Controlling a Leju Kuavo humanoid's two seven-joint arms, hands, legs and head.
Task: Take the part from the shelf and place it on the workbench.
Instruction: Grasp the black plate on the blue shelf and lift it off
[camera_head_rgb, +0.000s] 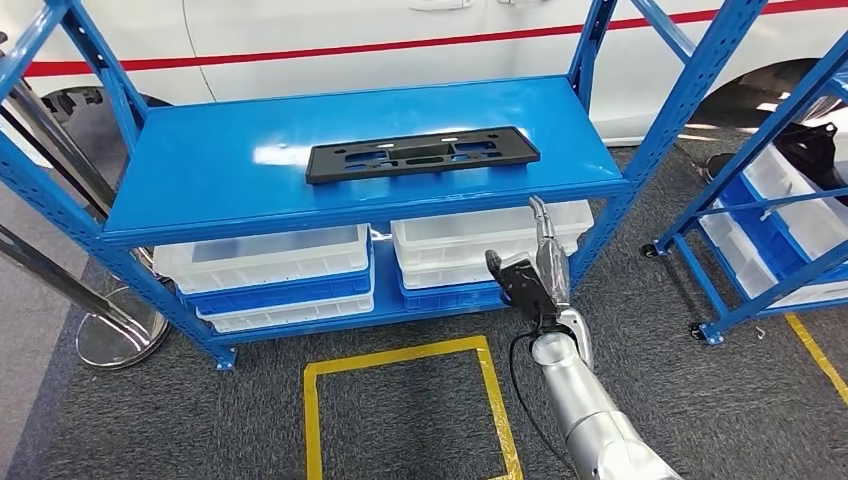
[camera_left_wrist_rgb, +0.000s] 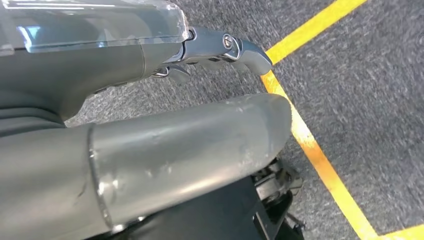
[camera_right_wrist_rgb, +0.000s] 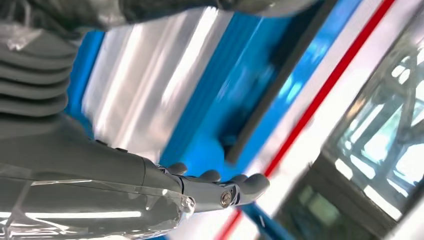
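part (camera_head_rgb: 422, 154) on shelf (camera_head_rgb: 200, 165) | right robot hand (camera_head_rgb: 540, 262) empty, below shelf edge

the right wrist view is smeared with motion blur: the black part (camera_right_wrist_rgb: 280, 85) reads as a dark streak, its cutouts indistinct. in the left wrist view the left hand (camera_left_wrist_rgb: 150, 145) itself hides most of its other fingers behind the nearest ones.
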